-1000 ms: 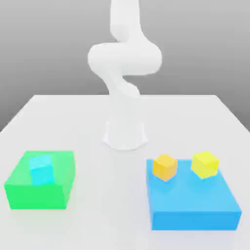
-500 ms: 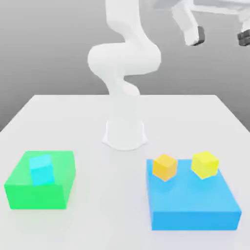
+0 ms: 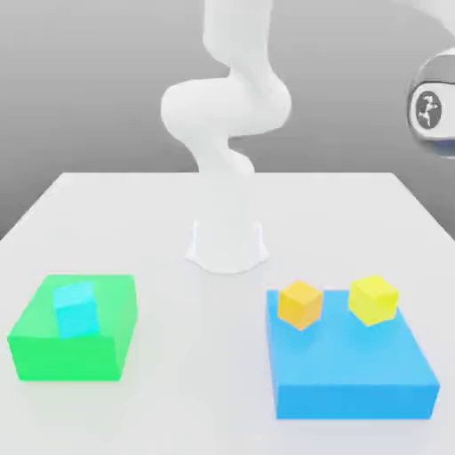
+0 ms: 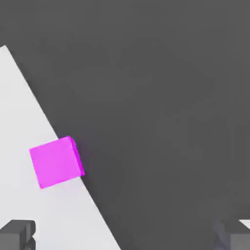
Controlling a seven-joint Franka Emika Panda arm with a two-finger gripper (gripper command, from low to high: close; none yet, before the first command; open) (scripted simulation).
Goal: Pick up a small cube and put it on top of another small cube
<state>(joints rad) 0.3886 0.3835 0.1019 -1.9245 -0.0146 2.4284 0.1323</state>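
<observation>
Your pincer is hanging spread wide, its two dark fingertips showing in the hand view with nothing between them. The magenta cube is lying ahead of the pincer and off toward one fingertip rather than centred in the gap, so you are going to need a sideways shift before any descent. It is sitting right at the edge of the worktop, one face almost flush with the drop to the dark floor beyond. Being a cube, it is offering no long axis; its sides are sitting slightly skewed to the line between the fingertips, so a small wrist turn looks wise.

In the exterior view the hand is poking in at the upper part of the exterior view's right, high above the worktop. The cyan cube, your target, is resting on the green block toward the exterior view's left, well apart from the hand. The orange cube and the yellow cube are sitting on the blue block.

Half a second ago the pincer was showing along the exterior view's top edge; a full second ago it was out of frame. The cubes and blocks are lying as they were.
</observation>
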